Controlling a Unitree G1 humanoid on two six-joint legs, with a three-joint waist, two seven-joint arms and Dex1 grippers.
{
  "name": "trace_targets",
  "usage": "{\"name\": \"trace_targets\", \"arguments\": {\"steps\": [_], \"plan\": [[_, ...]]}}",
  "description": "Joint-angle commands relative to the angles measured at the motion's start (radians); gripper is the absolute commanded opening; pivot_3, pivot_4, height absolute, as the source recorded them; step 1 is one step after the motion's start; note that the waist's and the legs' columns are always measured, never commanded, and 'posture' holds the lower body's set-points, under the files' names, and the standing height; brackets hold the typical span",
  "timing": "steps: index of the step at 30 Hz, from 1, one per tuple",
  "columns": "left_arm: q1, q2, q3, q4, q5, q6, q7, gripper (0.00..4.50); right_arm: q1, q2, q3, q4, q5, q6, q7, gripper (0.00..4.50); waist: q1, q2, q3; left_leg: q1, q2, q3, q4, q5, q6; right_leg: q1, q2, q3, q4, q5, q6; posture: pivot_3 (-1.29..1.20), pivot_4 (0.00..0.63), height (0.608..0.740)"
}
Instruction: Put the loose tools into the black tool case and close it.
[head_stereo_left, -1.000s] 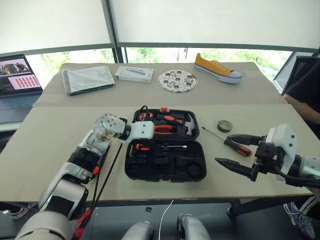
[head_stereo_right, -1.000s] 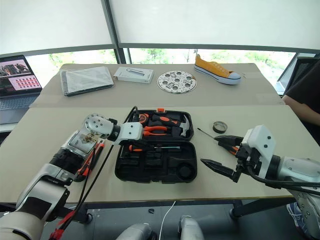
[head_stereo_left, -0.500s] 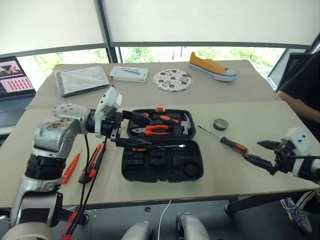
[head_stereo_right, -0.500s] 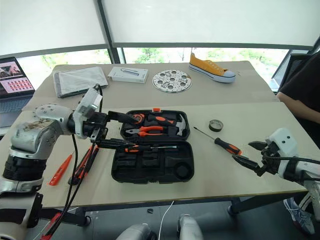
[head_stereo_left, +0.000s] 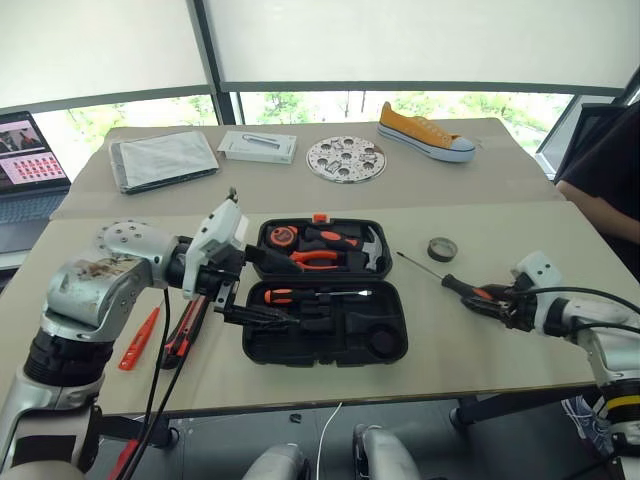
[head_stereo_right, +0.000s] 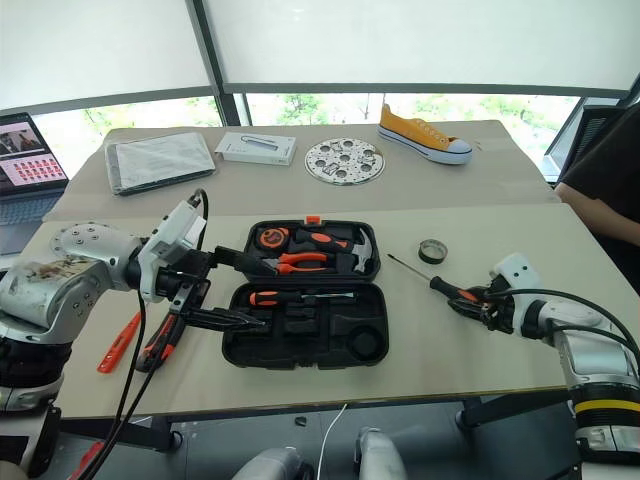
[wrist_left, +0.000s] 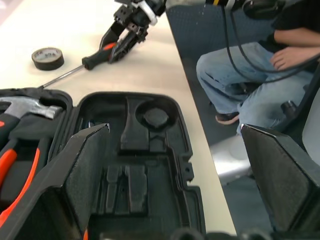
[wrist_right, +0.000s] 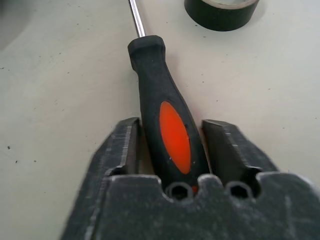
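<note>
The black tool case (head_stereo_left: 345, 338) lies open in the middle of the near table. One black-and-orange screwdriver (head_stereo_left: 305, 296) rests in a slot of the near half. My left gripper (head_stereo_left: 262, 288) hovers open over the case's left edge, holding nothing. To the right of the case, a second screwdriver (head_stereo_left: 462, 288) lies on the table. My right gripper (head_stereo_left: 497, 303) is shut on its handle (wrist_right: 172, 135), a finger on each side. The grey tape roll (head_stereo_left: 442, 249) sits just beyond it. An orange tester screwdriver (head_stereo_left: 140, 338) and the utility knife (head_stereo_left: 183, 335) lie left of the case.
Pliers (head_stereo_left: 315, 257), a hammer (head_stereo_left: 370, 245) and a tape measure (head_stereo_left: 282, 236) sit in the case's far half. A laptop stands left of the far table, which holds a grey cloth (head_stereo_left: 160, 158), white box (head_stereo_left: 262, 146), round disc (head_stereo_left: 345, 159) and yellow shoe (head_stereo_left: 425, 132). A person (wrist_left: 270, 65) sits at the right.
My left gripper opened and drew back and up from the case. My right gripper dropped to the table and closed around the screwdriver handle. The camera view shifted too.
</note>
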Motion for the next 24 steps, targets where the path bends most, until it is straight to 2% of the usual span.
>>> {"name": "trace_targets", "arguments": {"steps": [1,6,11,15,18,21,24], "plan": [[0.037,0.064,0.023,-0.022,0.01,-0.038,-0.023,4.5,0.014,-0.038,-0.067,-0.053,0.033,0.018,0.016,1.04,0.0,0.0,0.0,0.0,0.0,0.0,-0.001,0.0,-0.001,0.0,0.0,0.0,0.0,0.0,0.0,0.0,0.15,0.737],[0.126,0.154,0.075,-0.022,0.002,-0.061,-0.05,4.5,-0.015,-0.092,-0.134,-0.211,0.149,0.108,0.102,1.04,-0.001,0.004,0.002,-0.001,0.0,0.002,-0.002,0.001,-0.001,-0.003,0.0,0.0,0.0,0.0,0.0,0.0,0.15,0.737],[0.205,0.215,0.111,-0.043,-0.008,-0.076,-0.069,4.5,-0.054,-0.088,-0.018,-0.491,0.221,0.151,0.189,1.04,-0.016,0.005,0.002,-0.001,0.002,0.003,-0.005,0.001,-0.001,-0.005,0.001,0.0,0.001,-0.002,-0.003,0.0,0.15,0.737],[0.216,0.21,0.115,-0.057,-0.014,-0.079,-0.044,4.5,-0.117,-0.038,0.205,-0.621,0.114,0.094,0.223,1.04,-0.016,0.004,0.002,-0.001,0.002,0.003,-0.005,0.001,-0.001,-0.005,0.0,0.0,0.001,-0.002,-0.003,0.0,0.15,0.737],[0.212,0.197,0.111,-0.061,-0.013,-0.083,-0.021,4.5,-0.204,0.02,0.358,-0.586,-0.017,0.048,0.207,1.04,-0.013,0.004,0.002,-0.002,0.001,0.003,-0.005,0.001,-0.001,-0.005,0.0,-0.001,0.001,-0.002,-0.002,0.0,0.15,0.737],[0.207,0.186,0.108,-0.061,-0.013,-0.086,-0.001,4.5,-0.273,0.062,0.442,-0.513,-0.108,0.009,0.204,1.04,-0.011,0.003,0.003,-0.002,0.0,0.004,-0.004,0.001,-0.001,-0.006,0.0,-0.002,0.001,-0.001,-0.002,0.0,0.15,0.737],[0.207,0.184,0.108,-0.068,-0.017,-0.081,0.009,4.5,-0.305,0.083,0.468,-0.456,-0.153,-0.012,0.199,1.04,-0.009,0.003,0.003,-0.003,0.0,0.004,-0.005,0.001,-0.001,-0.008,0.0,-0.003,0.001,-0.001,-0.002,0.0,0.15,0.737]]}}
